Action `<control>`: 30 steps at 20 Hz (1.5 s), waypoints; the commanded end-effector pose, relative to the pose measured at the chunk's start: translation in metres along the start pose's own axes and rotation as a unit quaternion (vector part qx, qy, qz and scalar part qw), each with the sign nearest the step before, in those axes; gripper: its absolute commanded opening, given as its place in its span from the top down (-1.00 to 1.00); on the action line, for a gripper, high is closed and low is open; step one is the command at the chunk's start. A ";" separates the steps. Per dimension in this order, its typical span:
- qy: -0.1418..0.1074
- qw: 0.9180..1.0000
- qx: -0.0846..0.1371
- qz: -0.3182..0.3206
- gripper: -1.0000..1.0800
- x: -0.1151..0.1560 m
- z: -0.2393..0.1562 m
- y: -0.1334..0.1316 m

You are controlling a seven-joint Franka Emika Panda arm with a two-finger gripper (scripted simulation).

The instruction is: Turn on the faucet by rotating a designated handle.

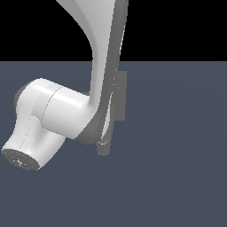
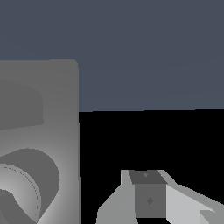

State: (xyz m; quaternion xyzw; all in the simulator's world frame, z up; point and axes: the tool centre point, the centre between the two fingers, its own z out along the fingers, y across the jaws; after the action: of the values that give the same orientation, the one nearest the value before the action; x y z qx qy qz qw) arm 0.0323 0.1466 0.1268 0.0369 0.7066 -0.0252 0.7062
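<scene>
In the exterior view the white robot arm [image 1: 66,115] fills the foreground, covering most of the grey faucet [image 1: 119,95] behind it; only a base plate edge and spout tip show. The wrist view shows one claw finger [image 2: 148,197] beside the faucet's base plate [image 2: 39,131]. Claw spread cannot be told. No writing is legible. The dark counter [image 1: 177,155] stretches beyond.

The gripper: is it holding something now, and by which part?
It cannot be told. The wrist view shows one gripper finger beside the faucet, touching nothing visible; the arm hides the rest.
</scene>
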 end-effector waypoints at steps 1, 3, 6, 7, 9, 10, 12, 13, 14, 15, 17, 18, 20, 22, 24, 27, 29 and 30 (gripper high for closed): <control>-0.001 1.000 0.000 0.000 1.00 -0.010 0.000 0.001; -0.001 1.000 0.000 0.000 1.00 -0.019 0.000 0.002; -0.001 1.000 0.000 0.000 1.00 -0.032 0.000 0.004; -0.001 1.000 0.000 0.000 1.00 -0.036 0.000 0.004; -0.001 1.000 0.000 0.000 1.00 -0.044 0.000 0.005; -0.001 1.000 0.000 0.000 1.00 -0.049 0.000 0.006; -0.001 1.000 0.000 0.000 1.00 -0.057 0.000 0.007; -0.001 1.000 0.000 0.000 1.00 -0.057 0.000 0.007; 0.003 1.000 0.002 -0.001 1.00 -0.049 0.000 0.004; 0.003 1.000 0.002 -0.001 1.00 -0.053 0.000 0.003; 0.002 1.000 0.001 -0.001 1.00 -0.061 0.000 0.001; 0.002 1.000 0.001 -0.001 1.00 -0.065 0.000 0.000; 0.002 1.000 0.001 -0.001 1.00 -0.072 0.000 -0.003; 0.001 1.000 0.001 -0.001 1.00 -0.080 0.000 -0.005; 0.001 1.000 0.001 -0.001 1.00 -0.087 0.000 -0.007; 0.001 1.000 0.001 -0.001 1.00 -0.098 0.000 -0.011; 0.000 1.000 0.000 0.000 1.00 -0.106 0.000 -0.013; 0.000 1.000 0.000 0.000 1.00 -0.110 0.000 -0.014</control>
State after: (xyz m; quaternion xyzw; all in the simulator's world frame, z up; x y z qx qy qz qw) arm 0.0287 0.1293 0.2216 0.0394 0.7135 -0.0270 0.6990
